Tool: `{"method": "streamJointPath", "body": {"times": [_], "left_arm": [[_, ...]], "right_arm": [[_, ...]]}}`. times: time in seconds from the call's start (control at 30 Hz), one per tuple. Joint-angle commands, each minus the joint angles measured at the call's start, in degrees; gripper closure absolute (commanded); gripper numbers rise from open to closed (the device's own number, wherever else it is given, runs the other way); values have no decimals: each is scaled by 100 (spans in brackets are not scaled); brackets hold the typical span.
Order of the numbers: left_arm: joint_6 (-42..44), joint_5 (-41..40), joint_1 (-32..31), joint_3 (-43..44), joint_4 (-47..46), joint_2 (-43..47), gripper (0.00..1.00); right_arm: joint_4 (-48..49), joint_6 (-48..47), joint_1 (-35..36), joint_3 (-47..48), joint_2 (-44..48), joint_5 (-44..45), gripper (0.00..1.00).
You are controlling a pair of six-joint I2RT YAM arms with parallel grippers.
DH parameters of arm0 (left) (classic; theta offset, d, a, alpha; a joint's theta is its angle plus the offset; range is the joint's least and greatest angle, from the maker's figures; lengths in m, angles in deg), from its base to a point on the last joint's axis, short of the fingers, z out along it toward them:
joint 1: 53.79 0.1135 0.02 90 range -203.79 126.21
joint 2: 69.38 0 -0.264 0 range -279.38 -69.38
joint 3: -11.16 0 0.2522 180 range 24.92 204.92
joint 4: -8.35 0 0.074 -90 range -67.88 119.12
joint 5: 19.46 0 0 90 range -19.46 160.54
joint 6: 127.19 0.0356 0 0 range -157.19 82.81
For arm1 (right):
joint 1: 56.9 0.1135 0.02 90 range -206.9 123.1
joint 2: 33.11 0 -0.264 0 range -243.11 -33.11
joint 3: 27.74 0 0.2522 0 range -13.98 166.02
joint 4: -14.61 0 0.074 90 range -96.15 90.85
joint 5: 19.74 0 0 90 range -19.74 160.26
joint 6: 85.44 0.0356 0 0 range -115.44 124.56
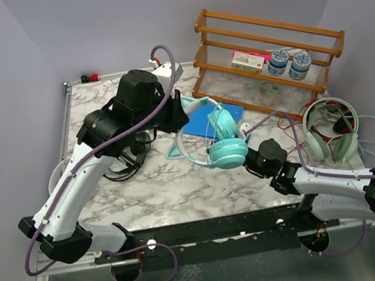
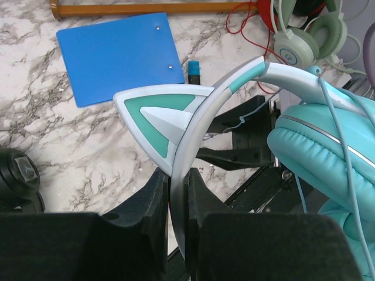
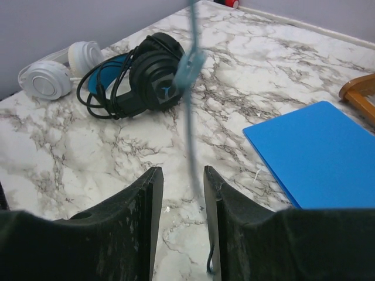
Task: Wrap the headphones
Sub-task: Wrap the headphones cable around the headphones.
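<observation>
The teal cat-ear headphones (image 1: 227, 143) hang above the table's middle. My left gripper (image 2: 177, 181) is shut on their grey headband just below a cat ear (image 2: 155, 114); the teal ear cup (image 2: 319, 161) hangs at the right of that view. Their thin teal cable (image 3: 190, 117) drops between the fingers of my right gripper (image 3: 183, 175), which stands open and does not pinch it. From above, the right gripper (image 1: 253, 162) sits just right of the ear cups. Black headphones (image 3: 146, 76) and white headphones (image 3: 53, 73) lie at the table's left.
A blue board (image 1: 218, 116) lies flat behind the teal headset. A wooden rack (image 1: 265, 44) with a box and two jars stands at the back right. A pale green headset (image 1: 331, 129) with red cable lies at the right edge.
</observation>
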Motion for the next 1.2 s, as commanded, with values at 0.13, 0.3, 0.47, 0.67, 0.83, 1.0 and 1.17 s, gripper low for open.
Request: {"method": "streamJointPath", "body": {"times": [0.13,0.3,0.47,0.67,0.83,1.0,1.17], "left_arm": [[-390,257,301,825,-68,-251,100],[-531,708,854,905,-88,-445,100],[-645,791,1308,659,-277,-597,100],[-1165,169,1560,-65,-913,-610,100],[-1312,-187,1560,-1006,-1836,-477,100],[-1374,-532,1553,-1926,-2723,-120,100],[-1413,-921,1551,-2479,-3162,165,100]], "right_arm": [[334,333,-17,-223,73,-769,73],[243,496,-15,-80,-114,-1539,91],[76,922,-20,137,-267,-2274,99],[-77,1713,88,320,-207,-2794,99],[-18,2359,156,462,31,-2782,97],[-159,2907,157,784,202,-2496,92],[-535,3289,161,1241,88,-2073,88]]}}
